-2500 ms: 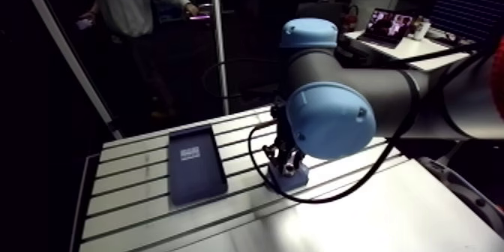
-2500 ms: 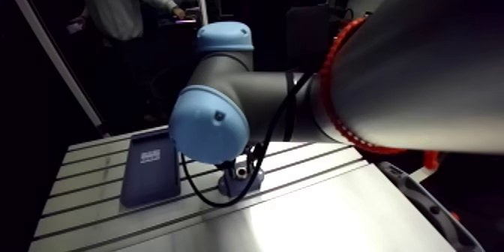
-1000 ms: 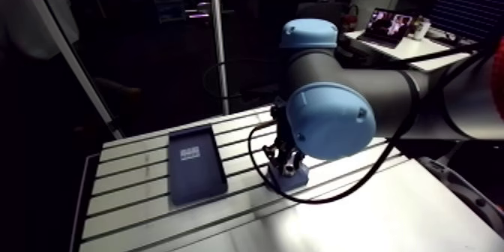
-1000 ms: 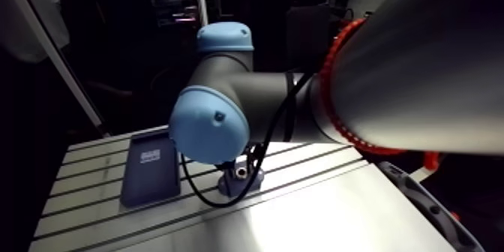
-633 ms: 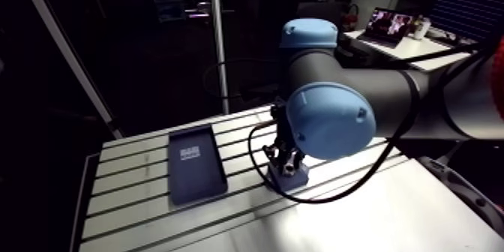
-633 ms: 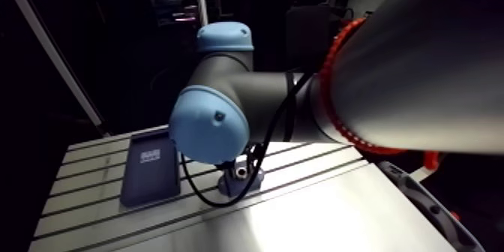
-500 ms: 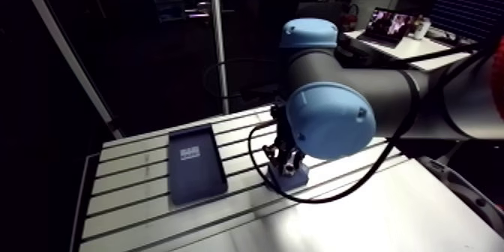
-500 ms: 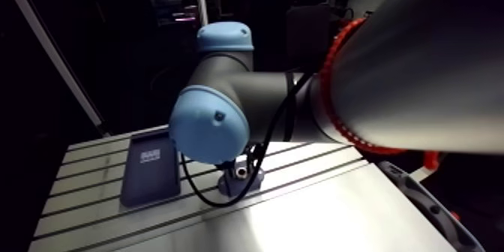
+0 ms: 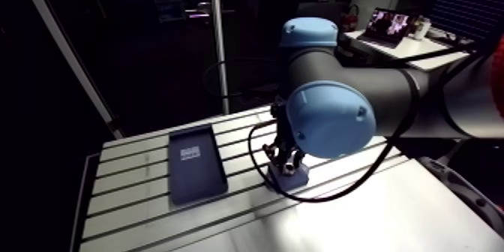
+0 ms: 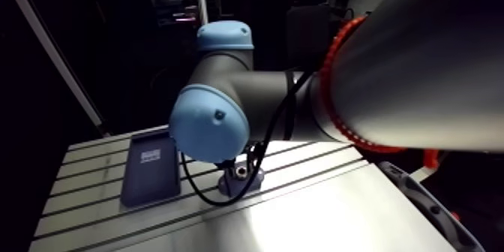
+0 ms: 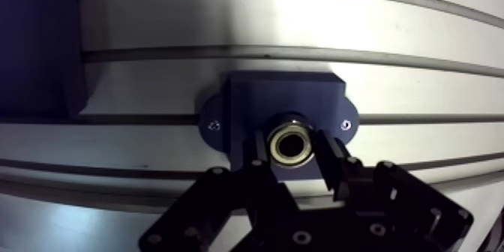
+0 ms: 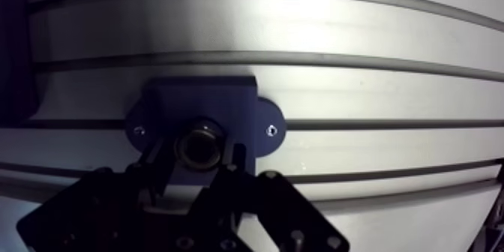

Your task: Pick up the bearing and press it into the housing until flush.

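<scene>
Wrist view: the bearing (image 11: 291,144), a pale metal ring with a dark hole, sits between the two fingers (image 11: 328,161) and over the middle of the housing (image 11: 281,94).
Bearing depth: how far it sits in the bore, or whether it is flush, cannot be told.
Gripper (image 11: 291,151): its black fingers press against the ring on either side, clamped on it, with their tips right at the housing's top face.
Housing: a dark blue block with a rounded ear on each side and a small screw (image 11: 214,126) in each ear. It lies flat on the table (image 11: 300,30), across one of the slots.
Arm view: the wrist points straight down onto the housing (image 9: 291,181), near the middle of the table's near half.
Tray (image 9: 196,166): dark, flat and rectangular, with a pale label (image 9: 191,151) toward its far end. It lies to the left of the housing, near it but apart.
Table: slotted aluminium, its grooves running left to right.
</scene>
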